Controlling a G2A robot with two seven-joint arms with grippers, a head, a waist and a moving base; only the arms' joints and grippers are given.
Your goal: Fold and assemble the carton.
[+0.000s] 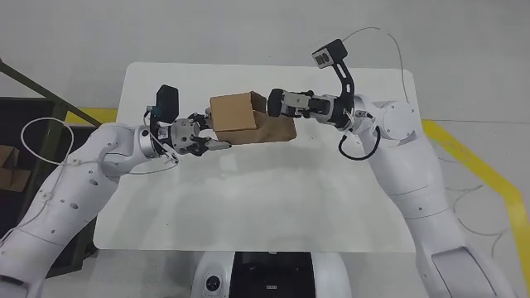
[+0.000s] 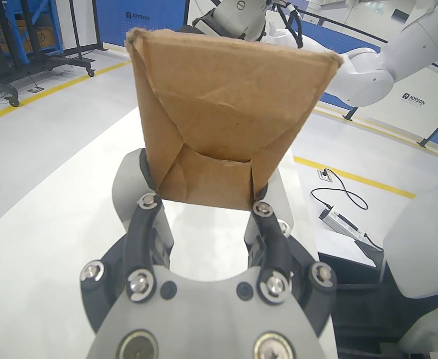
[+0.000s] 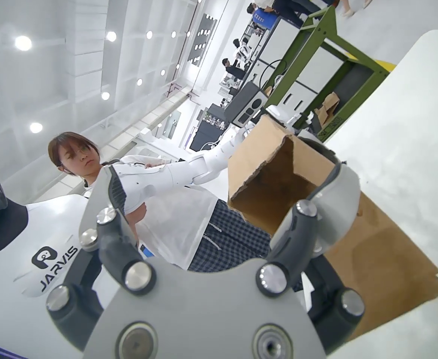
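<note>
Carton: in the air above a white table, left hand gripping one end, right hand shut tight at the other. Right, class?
No: the right hand is open, fingers spread wide, in the right wrist view. The carton is in the air above the white table, left hand gripping one end.

R gripper jaws spread wide: one finger rests vs. the wall of the brown carton by its open end, other finger free in air. Carton held up in air above white desk. Green rack beyond desk edge.
</note>
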